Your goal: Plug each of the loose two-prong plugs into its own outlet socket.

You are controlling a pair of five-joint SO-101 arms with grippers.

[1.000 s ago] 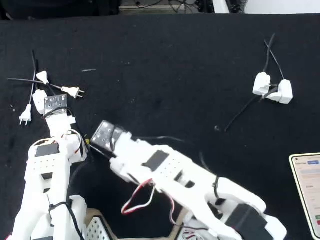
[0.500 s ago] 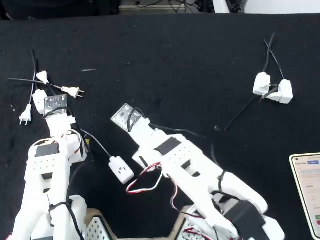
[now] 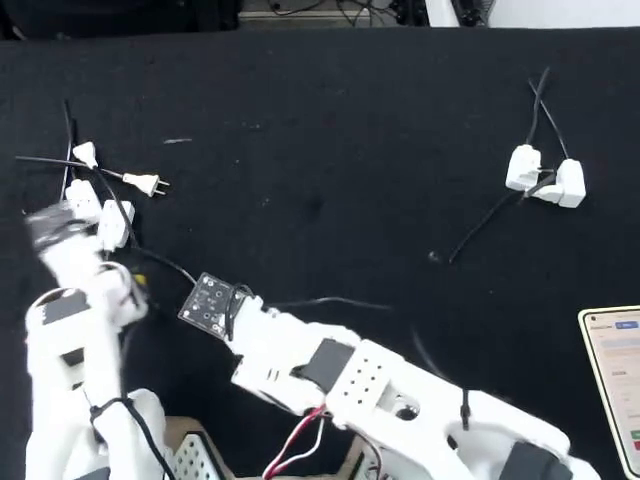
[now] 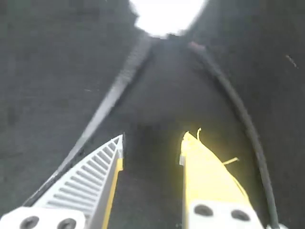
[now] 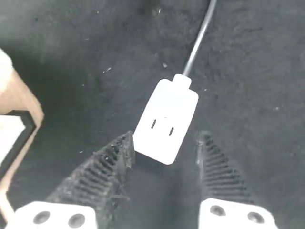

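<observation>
step in hand: taking hold of a socket ahead of mating. the right gripper point(image 5: 165, 145) hangs at the near left-centre of the black table point(image 3: 330, 130), jaws spread to either side of a white outlet socket point(image 5: 167, 119). the socket lies flat, its two slots facing up, and its cord point(image 5: 198, 40) leads away from the gripper. whether one jaw tip touches the socket's edge cannot be told. the left gripper point(image 4: 153, 138), likewise spread and holding nothing, sits at the near left beside a cluster of loose cord ends. a two-prong plug point(image 3: 146, 184) lies just beyond it, prongs pointing right. three more white cord ends point(image 3: 522, 167) lie together at the far right, well apart. judged next move: lower the right jaws and close on the socket's sides, leaving the slots free. the left gripper then needs a plug held by its body, prongs clear.
</observation>
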